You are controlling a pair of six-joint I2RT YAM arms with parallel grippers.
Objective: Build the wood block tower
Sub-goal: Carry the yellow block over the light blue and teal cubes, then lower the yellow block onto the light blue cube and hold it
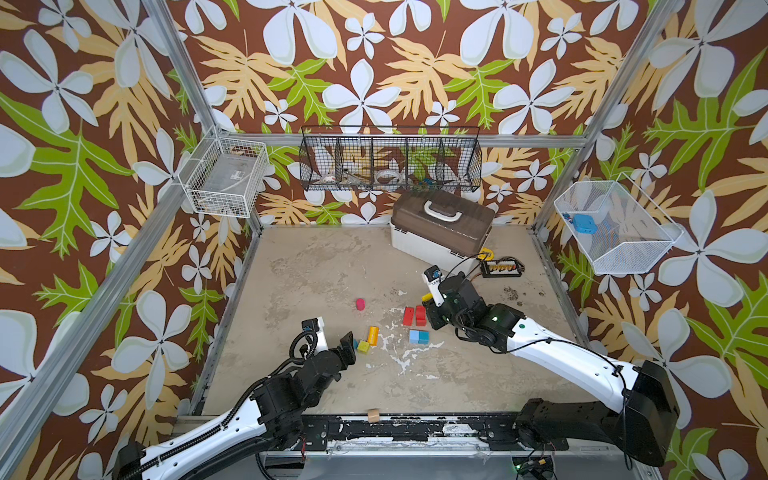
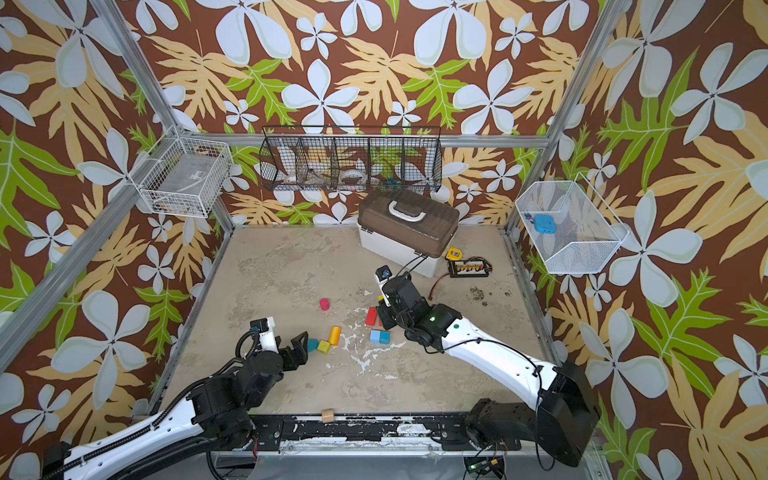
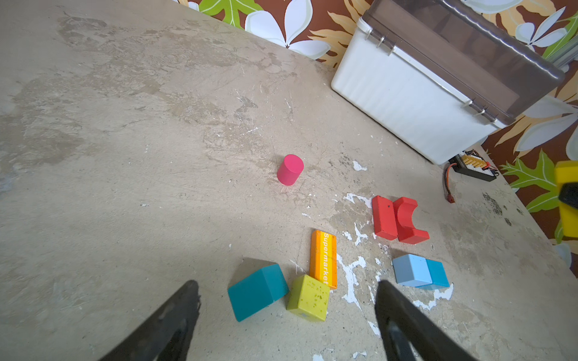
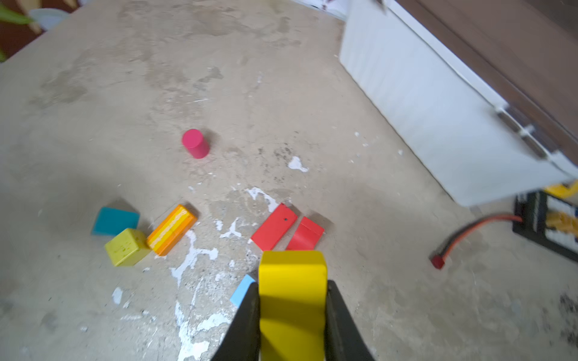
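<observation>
Right gripper (image 4: 292, 290): clamped on a yellow block (image 4: 292, 268) and lifted off the table (image 1: 311, 270), above the red slab (image 4: 274, 226) and the red arch (image 3: 408, 220), which lie touching. Left gripper (image 3: 286, 283): jaws apart and empty, low over the teal roof piece (image 3: 256, 292) and the yellow-green cube (image 3: 308, 297), which touch. Just beyond these lies the orange block (image 3: 323, 258), on its side. Two blue cubes (image 3: 419, 272) sit side by side nearby. A pink cylinder (image 3: 290, 170) stands alone, well apart. A bare wood piece (image 1: 373, 414) rests at the table's front edge. The white case (image 3: 406, 93) stands at the back.

Progress, as judged: no tower stands. Every block but the yellow one lies single on the table, so all the stacking remains, beginning with a base.
</observation>
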